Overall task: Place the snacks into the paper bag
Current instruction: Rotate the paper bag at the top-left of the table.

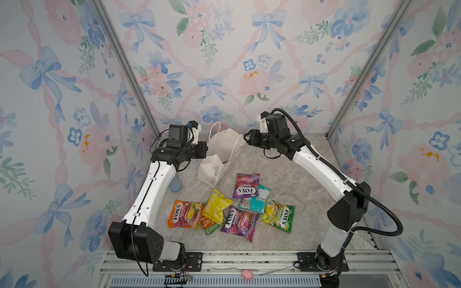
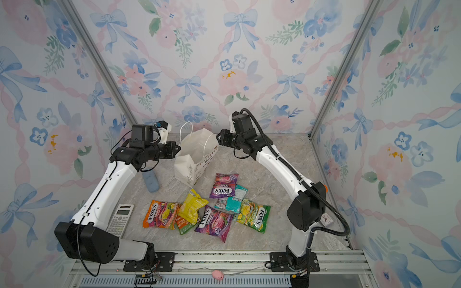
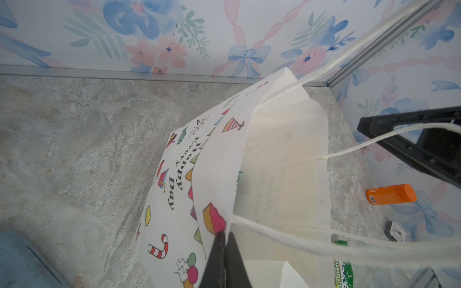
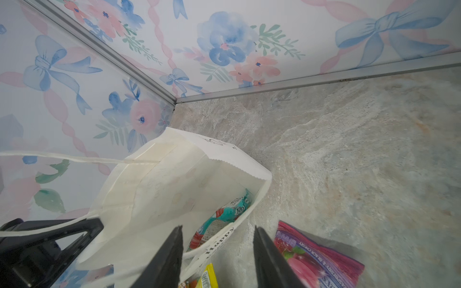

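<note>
Paper bag point(image 1: 219, 149) near the worktop's point(image 1: 287, 179) back edge is held open, rim pinched in the closed left gripper point(image 3: 223, 239), teal packet point(image 4: 224, 214) inside; right gripper point(image 4: 217, 228), jaws apart and empty at the mouth, should be lifted clear of the cord handle point(image 4: 74, 159) before the purple packet point(image 1: 245, 187) is fetched.

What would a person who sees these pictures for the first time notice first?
First the heap of bright candy packets at the middle of the marbled table, most printed FOX'S. Behind it stands the white "Happy Every Day" paper bag, its rim pinched by the shut left tool. The right tool is open at its mouth, and a teal packet lies inside.
</note>
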